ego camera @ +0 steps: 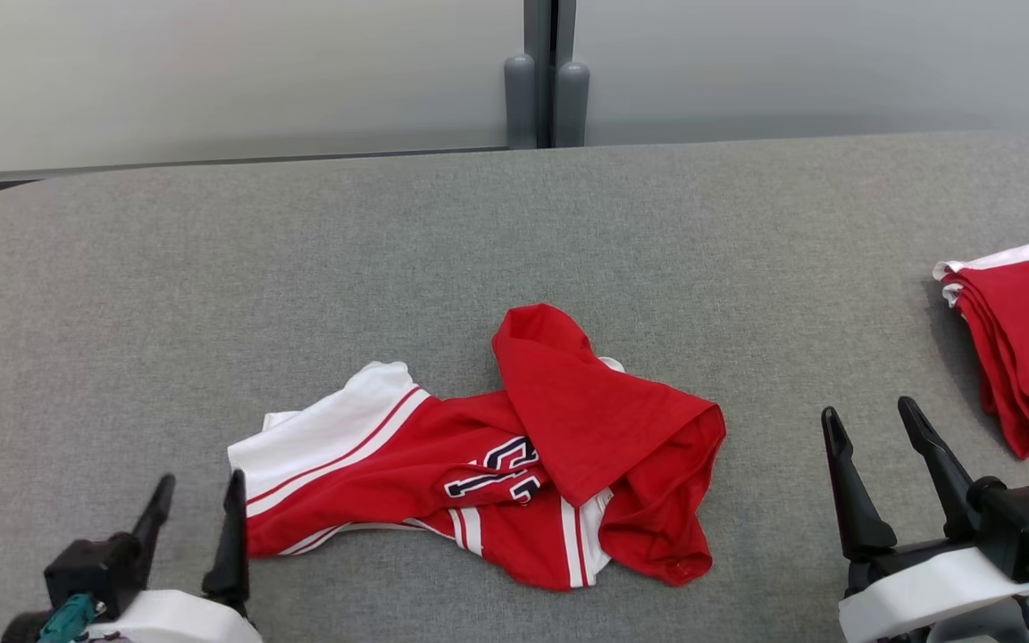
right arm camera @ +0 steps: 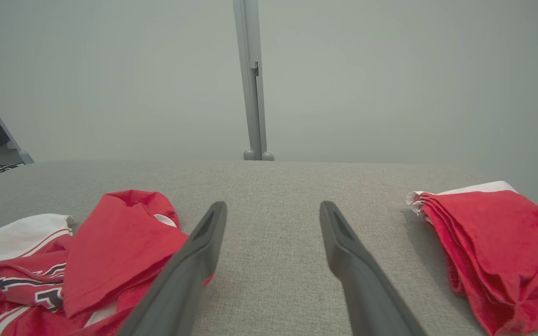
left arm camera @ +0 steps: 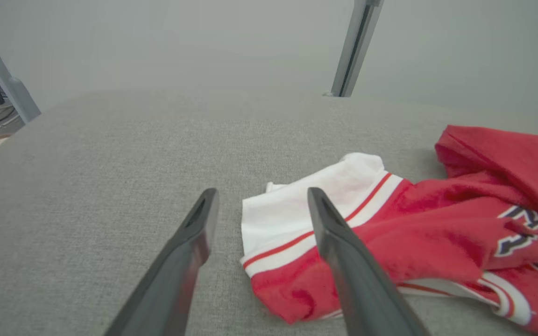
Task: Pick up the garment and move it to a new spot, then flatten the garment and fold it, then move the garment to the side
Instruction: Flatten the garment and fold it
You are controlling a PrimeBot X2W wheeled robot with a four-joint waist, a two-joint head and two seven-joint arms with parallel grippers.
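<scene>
**Crumpled red shirt [ego camera: 488,464] lying on a grey counter [ego camera: 300,268]**

A red and white sports shirt lies bunched near the middle of the fabric-covered counter. Its white sleeve points left, and a red flap is folded over dark lettering. The left end effector [ego camera: 201,478] sits at the lower left, just beside the white sleeve, its two dark fingers spread apart and gripping nothing. The right end effector [ego camera: 868,408] sits at the lower right, apart from the shirt, fingers likewise spread and empty. Farther right, a folded pile of red cloth [ego camera: 1028,357] with a white edge rests on the counter. A grey post [ego camera: 546,89] stands behind the counter.
</scene>
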